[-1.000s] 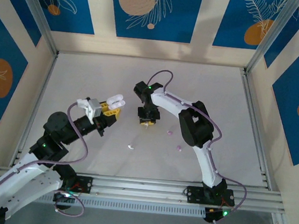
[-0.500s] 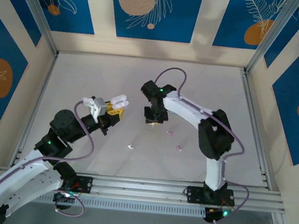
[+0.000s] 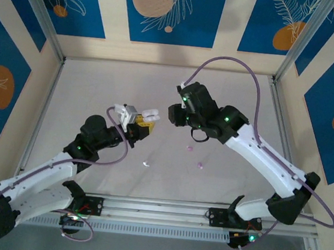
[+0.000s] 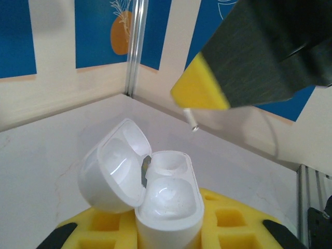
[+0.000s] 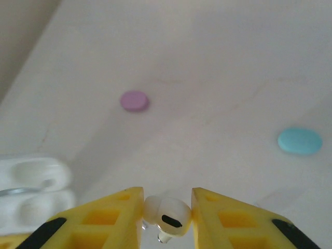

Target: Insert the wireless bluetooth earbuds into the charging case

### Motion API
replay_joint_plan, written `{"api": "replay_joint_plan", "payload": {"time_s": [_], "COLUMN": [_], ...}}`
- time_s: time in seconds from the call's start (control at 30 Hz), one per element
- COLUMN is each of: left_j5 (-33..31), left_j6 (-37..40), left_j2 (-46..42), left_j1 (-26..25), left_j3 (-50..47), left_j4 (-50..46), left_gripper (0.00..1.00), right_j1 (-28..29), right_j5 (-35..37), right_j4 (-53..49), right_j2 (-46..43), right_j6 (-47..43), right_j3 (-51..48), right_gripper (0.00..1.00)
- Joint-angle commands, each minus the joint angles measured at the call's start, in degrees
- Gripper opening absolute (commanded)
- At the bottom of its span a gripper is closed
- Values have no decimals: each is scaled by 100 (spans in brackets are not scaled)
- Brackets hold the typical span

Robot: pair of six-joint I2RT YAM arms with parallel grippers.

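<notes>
My left gripper (image 3: 141,125) is shut on the base of a white charging case (image 3: 151,114), held upright off the table. Its lid (image 4: 111,170) hangs open to the left, and both sockets in the body (image 4: 169,199) look empty. My right gripper (image 3: 174,115) hovers just right of the case, shut on a white earbud (image 5: 167,215) pinched between the yellow fingers (image 5: 116,215). In the left wrist view that yellow fingertip (image 4: 199,94) hangs above the case with the bud's stem (image 4: 193,121) poking down, a short gap from the open sockets.
Loose pieces lie on the pale table (image 3: 98,93): a whitish bud (image 3: 145,163) and two pink ones (image 3: 190,147) (image 3: 200,164). The right wrist view shows a pink oval (image 5: 134,100) and a teal oval (image 5: 299,141) on the surface. Walls and rails fence the table.
The left gripper has carried the open case to the right and slightly lower. The right arm has stretched out and lifted its gripper with the bud up beside the case.
</notes>
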Motion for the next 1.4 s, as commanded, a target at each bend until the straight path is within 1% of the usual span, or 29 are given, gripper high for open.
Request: {"api": "replay_joint_plan", "payload": {"time_s": [0.0,0.17,0.47,0.6,0.77,1.0,1.1,1.2,1.27,1.37], "left_j5": [290,403,400,375,187,142,49,13,43,181], "left_j6": [-192,-232,-301,-402,-508,-561,-563,-519,-492,-422], "left_j2": [83,230,165,101,38,27,-6,-38,-47,-50], "left_j1": [-25,-39,-33,-35,-40,-35,-36,-39,-33,-37], "left_j3": [119,220,233,231,248,331,322,320,316,315], "left_j4": [629,664,648,731,813,893,916,919,958,1042], "left_gripper": [18,18,18,18,18,18,17,17,17,17], "right_j1": [255,499,626,661,725,777,776,736,644,520], "right_j5": [401,177,471,529,369,209,39,-354,-723,-1013], "right_j4": [446,597,712,740,840,1006,1079,1108,1062,1020], "right_j2": [-115,32,298,339,242,56,-77,-227,-278,-290], "right_j6": [-493,-714,-868,-950,-1067,-1220,-1285,-1293,-1206,-953], "right_j3": [128,300,411,363,158,-218,-315,-401,-436,-463], "right_gripper": [30,30,31,30,31,30,30,31,31,35]}}
